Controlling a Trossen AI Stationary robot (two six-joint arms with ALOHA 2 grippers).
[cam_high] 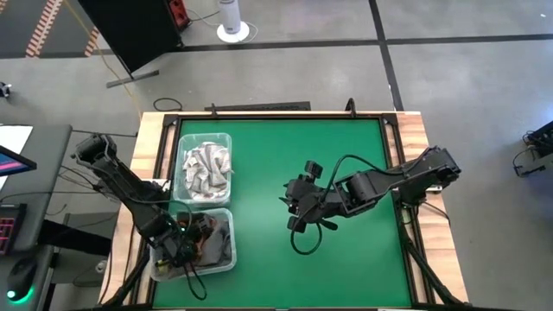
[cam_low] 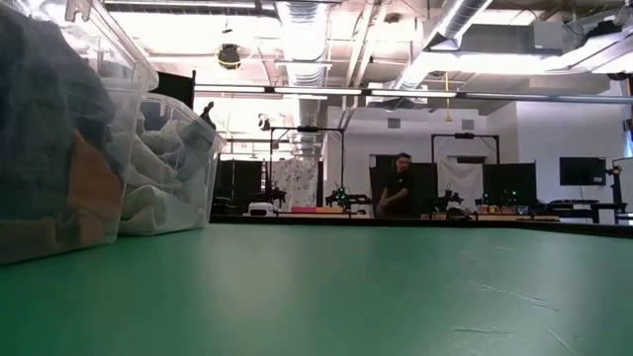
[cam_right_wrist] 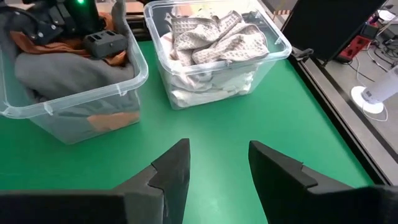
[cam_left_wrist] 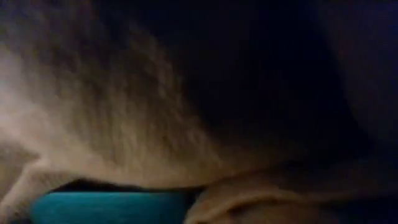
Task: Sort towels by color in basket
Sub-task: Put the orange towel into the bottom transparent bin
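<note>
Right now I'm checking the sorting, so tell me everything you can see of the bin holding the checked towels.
The bin is a clear plastic tub with a rolled rim and no lid, standing upright on the green table near its left edge. Inside lie crumpled white and grey-checked towels, piled about to the rim. Close beside it stands a second clear bin of grey and orange cloths, where the left gripper reaches in.

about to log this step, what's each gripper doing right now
left gripper: down in the near bin among the dark and orange towels, fingers hidden, cannot tell.
right gripper: open, empty, over the mat.
</note>
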